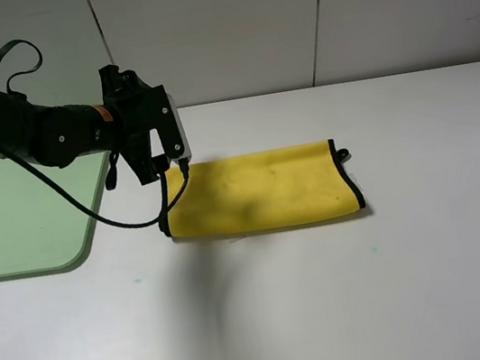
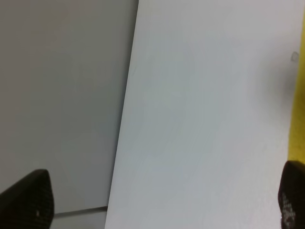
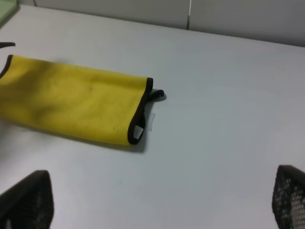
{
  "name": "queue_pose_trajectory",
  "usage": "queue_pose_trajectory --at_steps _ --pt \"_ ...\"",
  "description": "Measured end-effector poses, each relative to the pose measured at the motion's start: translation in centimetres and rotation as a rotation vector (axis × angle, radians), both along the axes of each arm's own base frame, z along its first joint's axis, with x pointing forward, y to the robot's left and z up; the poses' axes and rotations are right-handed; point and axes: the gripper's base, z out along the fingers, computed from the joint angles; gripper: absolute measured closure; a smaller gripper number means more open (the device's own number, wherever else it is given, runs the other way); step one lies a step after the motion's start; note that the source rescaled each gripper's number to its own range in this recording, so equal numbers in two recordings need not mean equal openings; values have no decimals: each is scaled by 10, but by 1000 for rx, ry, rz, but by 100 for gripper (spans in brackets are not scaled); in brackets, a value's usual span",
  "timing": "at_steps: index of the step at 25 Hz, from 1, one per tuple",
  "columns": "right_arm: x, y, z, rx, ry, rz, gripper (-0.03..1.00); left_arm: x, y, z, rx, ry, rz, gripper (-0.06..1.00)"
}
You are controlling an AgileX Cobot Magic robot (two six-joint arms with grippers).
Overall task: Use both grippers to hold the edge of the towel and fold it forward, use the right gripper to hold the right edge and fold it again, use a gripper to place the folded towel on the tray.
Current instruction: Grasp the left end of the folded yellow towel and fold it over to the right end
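The yellow towel (image 1: 260, 190) with black trim lies folded once into a long strip at the middle of the white table. Its hanging loop (image 1: 342, 154) sticks out at its right end. My left gripper (image 1: 154, 166) is open and empty, hovering just above the towel's far left corner. In the left wrist view (image 2: 162, 205) only a sliver of the towel (image 2: 299, 95) shows. My right gripper (image 3: 155, 202) is open and empty, back from the towel (image 3: 76, 105), and is out of the exterior view. The green tray (image 1: 17, 215) lies at the left.
The white table (image 1: 376, 286) meets a pale panelled wall (image 1: 287, 17) at the back. The left arm's black cable (image 1: 128, 221) hangs down over the tray's right edge and the towel's left end. A corner of the tray (image 3: 7, 7) shows in the right wrist view.
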Motion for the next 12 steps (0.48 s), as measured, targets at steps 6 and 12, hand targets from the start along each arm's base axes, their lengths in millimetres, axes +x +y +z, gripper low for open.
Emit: queue_pose_trajectory --at_steps 6,12 --pt "0 2 -31 11 15 12 -3 0 0 0 -1 0 1 1" --pt "3 7 -35 20 6 56 -3 0 0 0 -30 14 16 2"
